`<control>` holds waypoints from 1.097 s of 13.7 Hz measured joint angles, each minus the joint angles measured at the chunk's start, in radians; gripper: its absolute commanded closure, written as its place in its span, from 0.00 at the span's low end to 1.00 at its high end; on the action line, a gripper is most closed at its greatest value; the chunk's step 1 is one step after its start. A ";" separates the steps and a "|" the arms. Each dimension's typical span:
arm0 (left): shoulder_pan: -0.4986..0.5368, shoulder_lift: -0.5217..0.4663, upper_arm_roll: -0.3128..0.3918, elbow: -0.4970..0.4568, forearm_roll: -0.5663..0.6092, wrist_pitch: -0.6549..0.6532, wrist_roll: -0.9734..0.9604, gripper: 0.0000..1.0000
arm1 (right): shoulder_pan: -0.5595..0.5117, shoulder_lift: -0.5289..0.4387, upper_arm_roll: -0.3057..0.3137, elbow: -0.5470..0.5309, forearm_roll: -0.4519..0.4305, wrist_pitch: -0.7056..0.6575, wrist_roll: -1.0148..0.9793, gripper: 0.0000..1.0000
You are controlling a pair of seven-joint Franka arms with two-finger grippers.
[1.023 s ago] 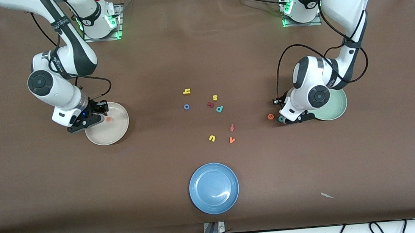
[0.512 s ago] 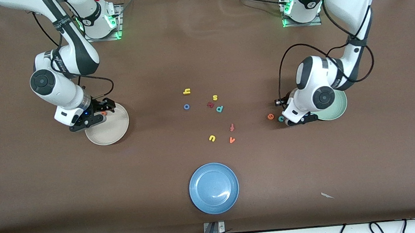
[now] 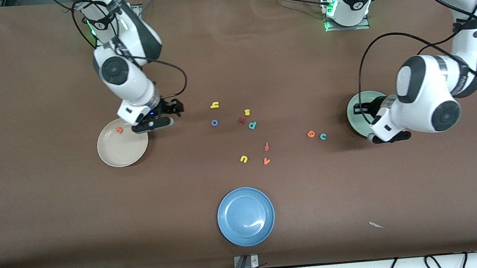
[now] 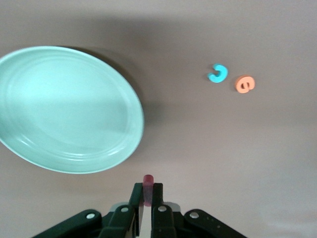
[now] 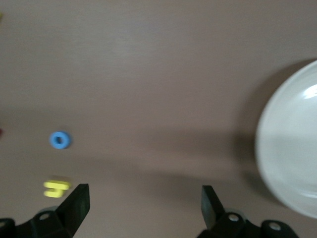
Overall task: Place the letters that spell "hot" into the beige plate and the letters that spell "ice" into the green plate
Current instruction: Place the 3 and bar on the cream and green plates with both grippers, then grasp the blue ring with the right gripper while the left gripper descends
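Note:
The orange t (image 3: pixel 119 129) lies in the beige plate (image 3: pixel 124 156). My right gripper (image 3: pixel 165 114) hangs open and empty over the table between that plate (image 5: pixel 292 148) and the yellow h (image 3: pixel 215 105) and blue o (image 3: pixel 214 122). Its wrist view shows the gripper (image 5: pixel 143 196) with the o (image 5: pixel 60 140) and h (image 5: pixel 57 188) ahead of it. My left gripper (image 3: pixel 390 138) is shut on the dark red i (image 4: pixel 147 186), just off the rim of the green plate (image 3: pixel 356 111). The teal c (image 3: pixel 323 136) and orange e (image 3: pixel 311 134) lie on the table beside that plate (image 4: pixel 64 109).
In the middle of the table lie a yellow s (image 3: pixel 247 112), a dark red letter (image 3: pixel 241 120), a teal p (image 3: pixel 252 125), a red f (image 3: pixel 266 146), a yellow u (image 3: pixel 244 159) and an orange v (image 3: pixel 266 161). A blue plate (image 3: pixel 246 216) sits nearest the front camera.
My right gripper opened, left the orange t in the beige plate and moved toward the h and o. My left gripper carried the i from beside the c to the green plate's rim.

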 measured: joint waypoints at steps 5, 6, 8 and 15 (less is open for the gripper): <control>0.064 0.066 0.002 -0.026 0.073 0.037 0.088 1.00 | 0.107 0.152 -0.001 0.103 -0.075 0.085 0.250 0.00; 0.063 0.096 0.001 -0.036 0.073 0.065 0.090 1.00 | 0.121 0.186 -0.002 0.127 -0.126 0.090 0.313 0.00; 0.060 0.149 -0.003 -0.049 0.073 0.101 0.091 0.99 | 0.150 0.246 -0.002 0.170 -0.234 0.092 0.440 0.00; 0.060 0.183 -0.004 -0.037 0.073 0.118 0.091 0.01 | 0.209 0.359 -0.003 0.257 -0.371 0.093 0.626 0.14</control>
